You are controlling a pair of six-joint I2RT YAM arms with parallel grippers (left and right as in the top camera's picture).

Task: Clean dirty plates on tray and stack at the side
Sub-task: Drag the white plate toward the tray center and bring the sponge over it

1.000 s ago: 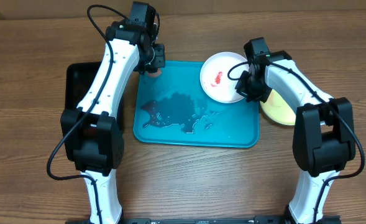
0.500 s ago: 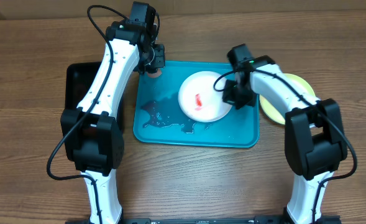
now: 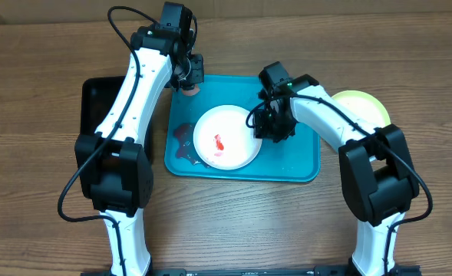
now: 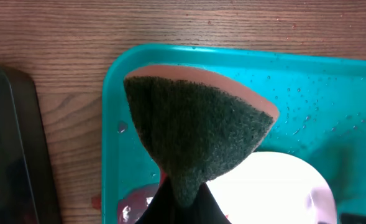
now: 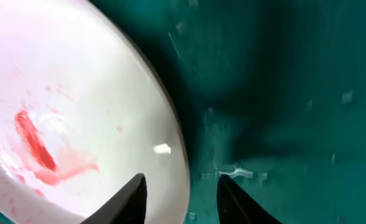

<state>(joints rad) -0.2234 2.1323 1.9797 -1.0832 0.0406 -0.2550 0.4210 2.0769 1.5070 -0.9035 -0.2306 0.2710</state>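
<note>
While on tray (image 3: pixel 287 165), white plate (image 3: pixel 227 138) over puddle (image 3: pixel 183 141).

**Q:** What sort of place appears in the overhead view?

**A:** A robotics lab bench. A white left arm (image 3: pixel 137 84) and right arm (image 3: pixel 329 115) stand at a wood-grain table (image 3: pixel 41 199). They work over a turquoise tray (image 3: pixel 287 165), with no domestic furnishings in sight.

No text, label, brand, number or sign can be read in any view. The white plate (image 3: pixel 226 137), the turquoise tray (image 3: pixel 298 161), the sponge (image 4: pixel 195 134), the black tray (image 3: pixel 95 103) and the arms carry no legible marking.
</note>
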